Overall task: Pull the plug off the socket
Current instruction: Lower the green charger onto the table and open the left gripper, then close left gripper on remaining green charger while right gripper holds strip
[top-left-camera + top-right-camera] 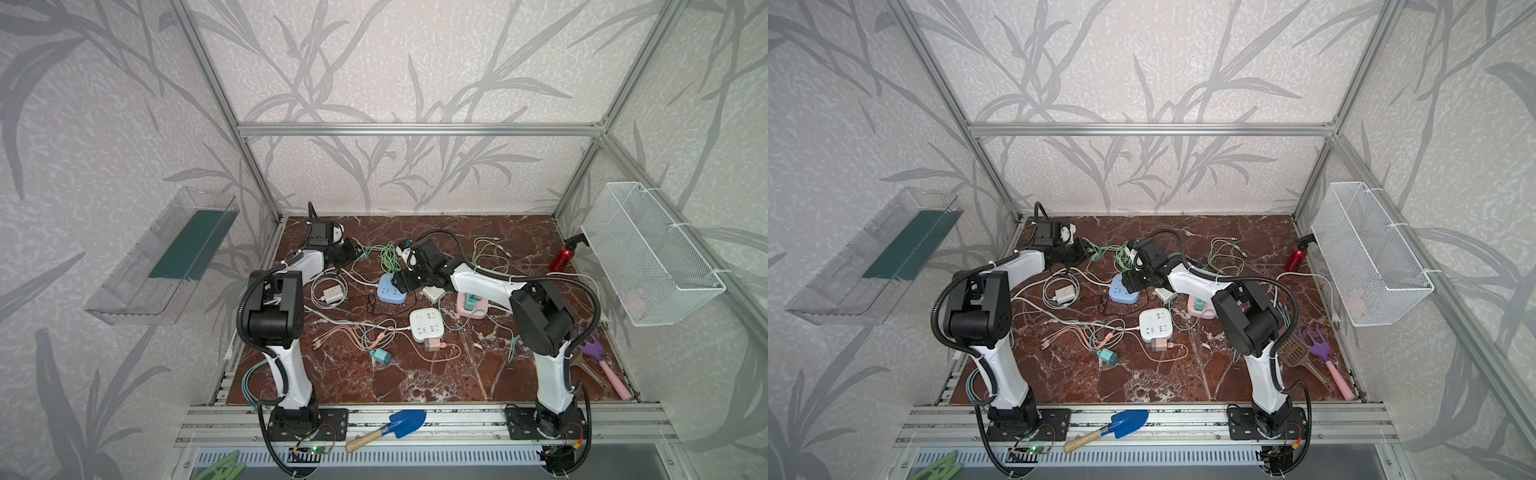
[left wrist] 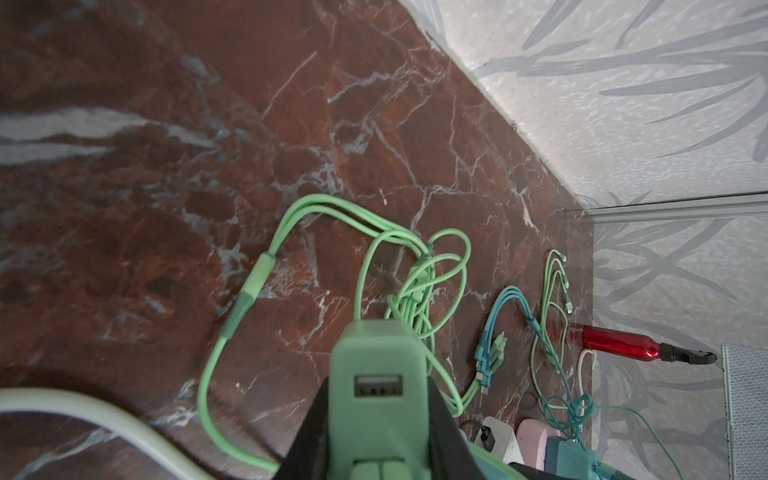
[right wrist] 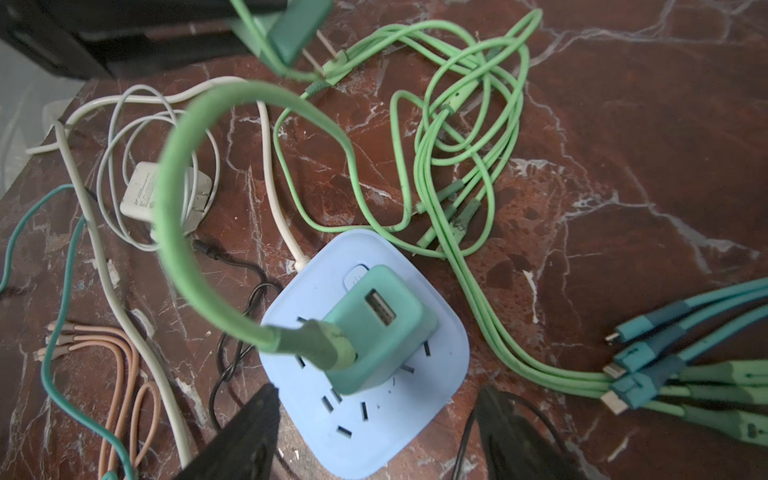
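Jaws of the right gripper (image 3: 378,392) stand apart with nothing between the fingers (image 3: 257,428). They flank the near edge of the blue socket (image 3: 440,407), and whether they touch it cannot be told. The green plug (image 3: 374,332) sits upright in the face of that socket. One of its USB ports is empty, and a thick green cable (image 3: 174,166) is plugged in beside it and arches up and away. In both top views the blue socket (image 1: 388,294) lies near the middle of the marble table (image 1: 478,374), partly hidden under the right gripper (image 1: 400,284).

The left gripper (image 2: 378,399) is clenched on a second green plug (image 2: 376,370) and holds it clear of the table. In the right wrist view this second green plug (image 3: 291,29) hangs with its two prongs bare, apart from any socket.

A tangle of light green cables (image 3: 457,124) lies just beyond the blue socket. A white charger (image 3: 145,191) rests inside its coiled white cord to one side. Nearer the front is a white socket (image 1: 428,326) with a pink plug (image 1: 432,344) at its near edge. A pink socket (image 1: 460,305) under the right forearm carries a teal plug (image 1: 470,300). A red bottle (image 1: 561,257) stands at the far right, by a white wire basket (image 1: 648,253). A blue trowel (image 1: 405,422) lies on the front rail.
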